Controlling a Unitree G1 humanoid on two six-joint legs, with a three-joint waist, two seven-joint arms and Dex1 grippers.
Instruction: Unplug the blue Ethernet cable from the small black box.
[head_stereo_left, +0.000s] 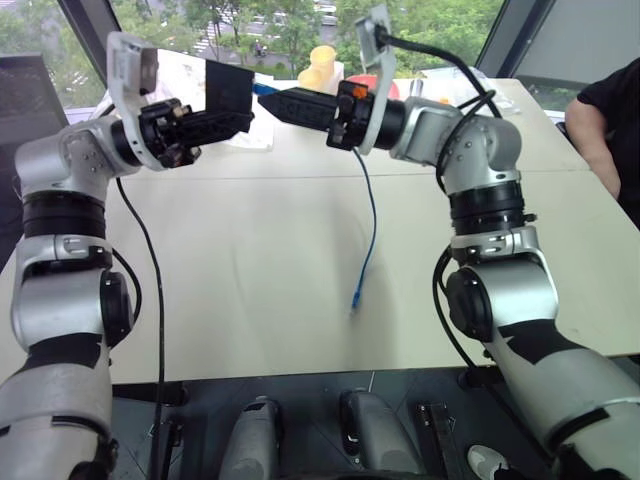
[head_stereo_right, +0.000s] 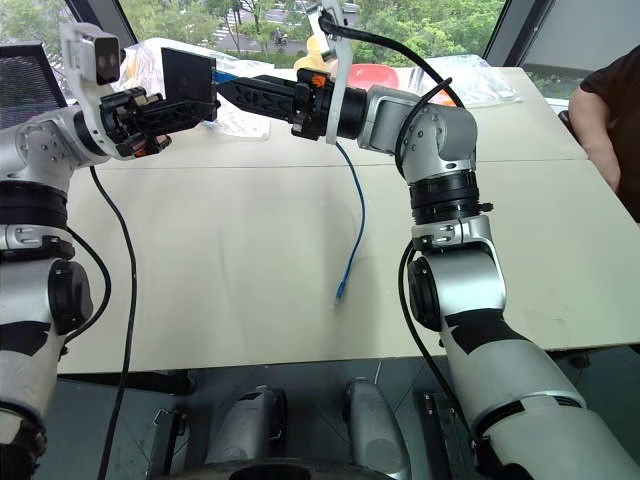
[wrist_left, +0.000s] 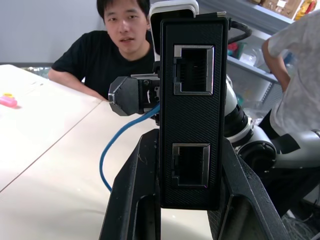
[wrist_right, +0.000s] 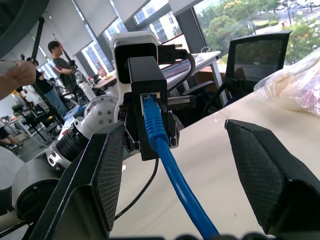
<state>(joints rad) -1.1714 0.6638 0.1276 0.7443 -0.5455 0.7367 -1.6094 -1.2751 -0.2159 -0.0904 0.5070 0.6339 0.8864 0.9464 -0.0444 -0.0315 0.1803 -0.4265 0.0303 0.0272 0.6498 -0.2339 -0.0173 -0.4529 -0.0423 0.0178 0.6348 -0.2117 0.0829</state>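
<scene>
The small black box (head_stereo_left: 228, 90) is held up above the table, edge-on, with my left gripper (head_stereo_left: 225, 122) shut on its lower part. Two ports show on its near side in the left wrist view (wrist_left: 192, 115). The blue Ethernet cable (wrist_right: 170, 165) is plugged into the box (wrist_right: 147, 100). It then drops in a curve (head_stereo_left: 370, 220) to the table, where its free plug (head_stereo_left: 354, 298) rests. My right gripper (wrist_right: 175, 150) reaches toward the box from the right. It is open, with one finger on each side of the cable just behind the plug, and neither finger touches it.
The pale table (head_stereo_left: 250, 300) spreads below both arms. Yellow cups (head_stereo_left: 320, 65), plastic bags and a red item stand at its far edge. A person in black (head_stereo_left: 612, 110) sits at the right side. Black arm cables hang off both wrists.
</scene>
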